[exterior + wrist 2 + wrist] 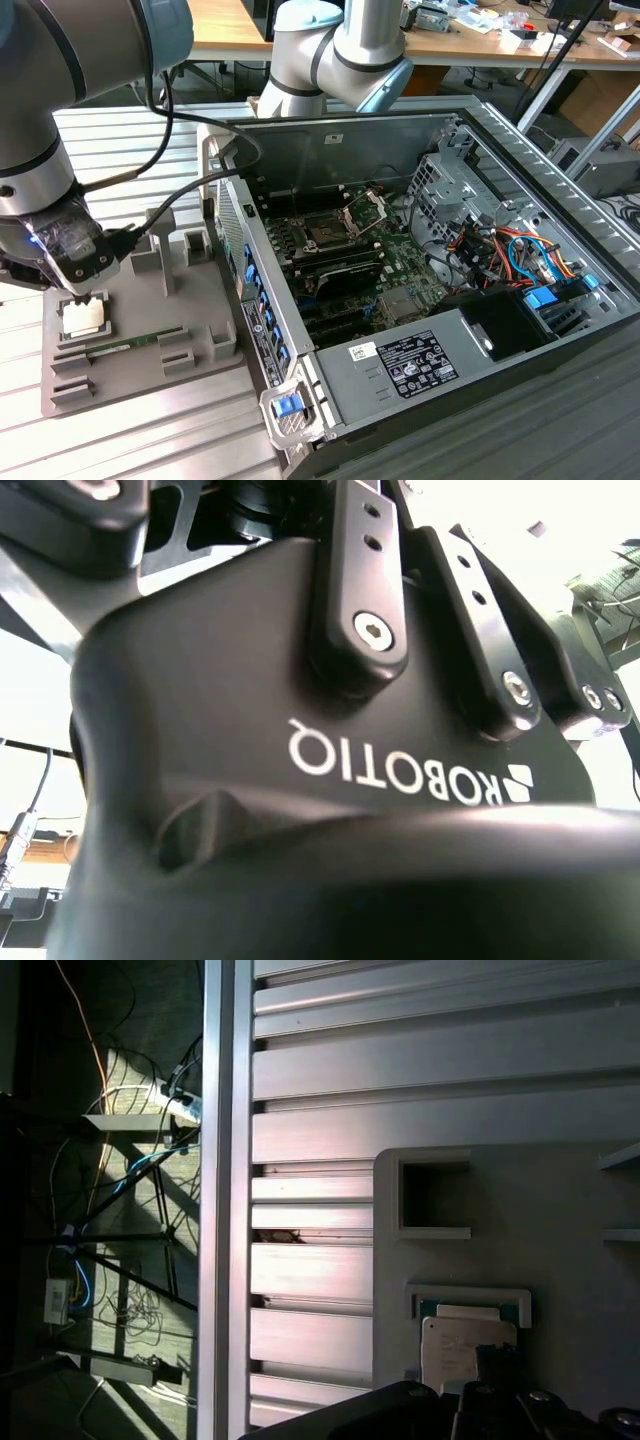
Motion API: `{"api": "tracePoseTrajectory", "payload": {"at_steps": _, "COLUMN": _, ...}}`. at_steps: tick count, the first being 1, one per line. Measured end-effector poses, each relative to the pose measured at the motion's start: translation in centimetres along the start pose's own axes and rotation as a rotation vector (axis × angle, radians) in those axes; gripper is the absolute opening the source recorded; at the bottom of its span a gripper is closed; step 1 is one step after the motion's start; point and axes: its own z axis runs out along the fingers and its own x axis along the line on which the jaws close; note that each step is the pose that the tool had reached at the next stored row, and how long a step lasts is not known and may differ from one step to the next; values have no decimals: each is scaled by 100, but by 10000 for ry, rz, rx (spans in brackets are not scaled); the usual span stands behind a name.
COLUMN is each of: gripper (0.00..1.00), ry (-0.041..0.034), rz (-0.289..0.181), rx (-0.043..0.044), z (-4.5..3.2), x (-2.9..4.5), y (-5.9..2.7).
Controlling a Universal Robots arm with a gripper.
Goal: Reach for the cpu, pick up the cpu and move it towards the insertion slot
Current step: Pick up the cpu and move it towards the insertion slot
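Exterior view high oblique; first wrist view probably downward; share cpu (83, 318) (450, 1350).

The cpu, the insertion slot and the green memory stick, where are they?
cpu (83, 318), exterior view, on its pale top.
insertion slot (328, 233), exterior view, on its dark square middle.
green memory stick (125, 346), exterior view, on its middle.

Pale cpu (83, 318) flat in holder (150, 345), insertion slot (328, 232) well apart on mobo (390, 275).

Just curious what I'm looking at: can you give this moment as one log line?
gripper: low over chip | chip: lying in grey tray | socket: inside open computer case, away from gripper
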Motion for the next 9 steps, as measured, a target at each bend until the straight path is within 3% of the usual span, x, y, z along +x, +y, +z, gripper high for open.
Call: {"api": "tracePoseTrajectory", "payload": {"at_steps": 9, "gripper": 11, "ry": -2, "rz": 0, "rx": 0, "z": 17, "x": 1, "y": -1}}
